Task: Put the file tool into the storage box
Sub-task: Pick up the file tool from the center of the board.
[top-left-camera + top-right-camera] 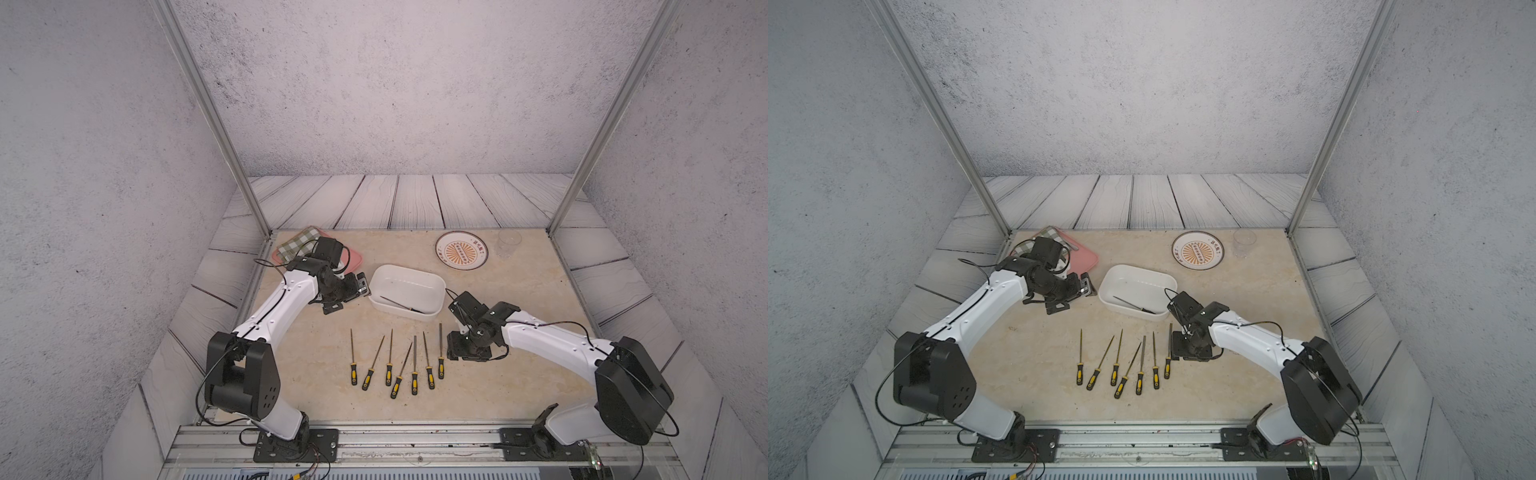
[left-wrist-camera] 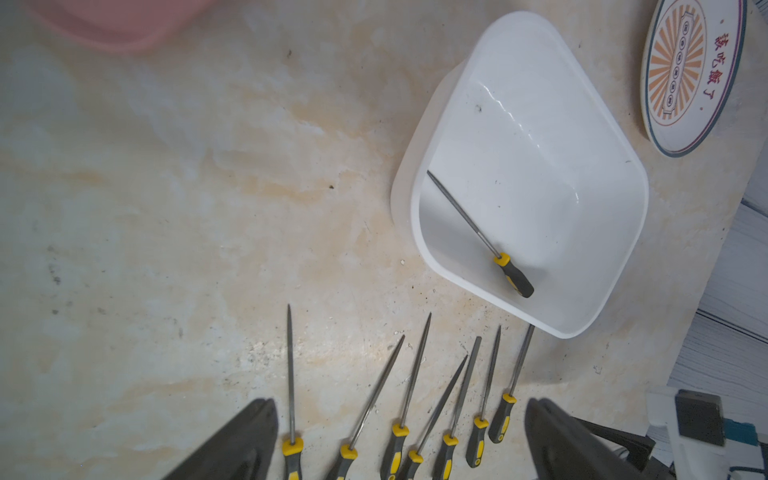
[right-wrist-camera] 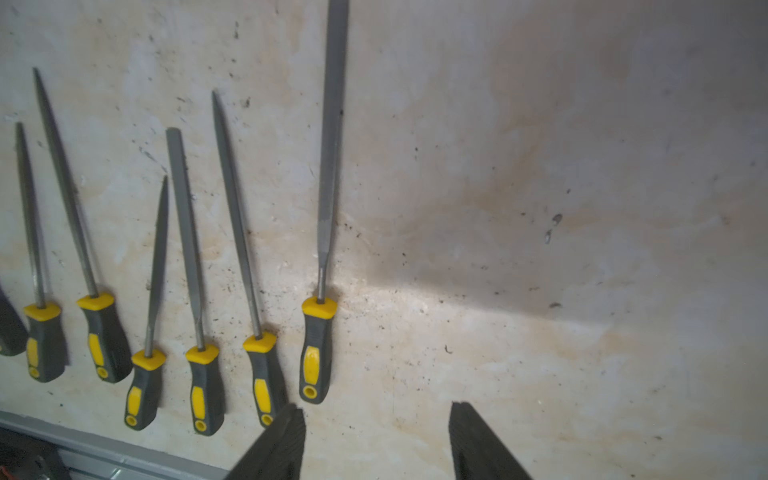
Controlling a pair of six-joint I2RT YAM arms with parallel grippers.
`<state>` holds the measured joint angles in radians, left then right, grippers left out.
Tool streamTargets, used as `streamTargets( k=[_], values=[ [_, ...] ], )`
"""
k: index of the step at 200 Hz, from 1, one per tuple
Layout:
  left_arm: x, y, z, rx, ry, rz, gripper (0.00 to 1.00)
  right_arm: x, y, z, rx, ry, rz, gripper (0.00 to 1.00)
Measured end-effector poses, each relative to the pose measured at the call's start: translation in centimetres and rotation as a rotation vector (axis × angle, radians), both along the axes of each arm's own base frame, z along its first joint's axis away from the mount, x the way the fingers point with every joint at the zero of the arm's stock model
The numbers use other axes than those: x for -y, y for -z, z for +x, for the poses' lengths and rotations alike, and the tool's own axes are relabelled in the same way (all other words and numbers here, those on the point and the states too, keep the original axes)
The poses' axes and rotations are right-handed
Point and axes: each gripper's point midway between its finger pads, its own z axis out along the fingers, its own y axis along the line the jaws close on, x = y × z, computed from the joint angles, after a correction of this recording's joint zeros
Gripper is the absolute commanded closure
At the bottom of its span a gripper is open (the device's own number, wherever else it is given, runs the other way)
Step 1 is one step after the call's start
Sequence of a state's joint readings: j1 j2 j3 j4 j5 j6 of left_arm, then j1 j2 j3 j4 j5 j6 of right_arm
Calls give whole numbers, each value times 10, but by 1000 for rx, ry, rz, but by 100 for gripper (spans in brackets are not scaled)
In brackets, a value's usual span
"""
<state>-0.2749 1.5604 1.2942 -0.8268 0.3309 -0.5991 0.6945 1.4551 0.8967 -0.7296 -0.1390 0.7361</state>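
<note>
The white storage box (image 1: 419,279) (image 1: 1142,277) (image 2: 540,137) stands mid-table. One file tool (image 1: 401,304) (image 2: 478,224) with a black-and-yellow handle lies slantwise inside it. Several more files (image 1: 395,361) (image 1: 1121,361) lie in a row on the table in front of the box. My left gripper (image 1: 349,297) (image 2: 401,419) hovers open just left of the box, holding nothing. My right gripper (image 1: 455,347) (image 3: 376,415) points down beside the rightmost file (image 3: 328,166), open and empty, its fingertips (image 3: 286,432) close to that file's handle.
A pink tray (image 1: 351,259) with a checked cloth (image 1: 297,245) sits at the back left, partly behind my left arm. A round orange-patterned plate (image 1: 462,250) and a clear glass (image 1: 509,243) stand at the back right. Metal frame posts (image 1: 266,224) mark the rear corners.
</note>
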Motion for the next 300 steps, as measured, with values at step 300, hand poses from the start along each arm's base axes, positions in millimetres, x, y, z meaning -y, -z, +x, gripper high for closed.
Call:
streamTargets(
  k=[300],
  values=[
    [2,20,-9,15,60,-9,2,-28,36,-9,-96,-27,-107,43]
  ],
)
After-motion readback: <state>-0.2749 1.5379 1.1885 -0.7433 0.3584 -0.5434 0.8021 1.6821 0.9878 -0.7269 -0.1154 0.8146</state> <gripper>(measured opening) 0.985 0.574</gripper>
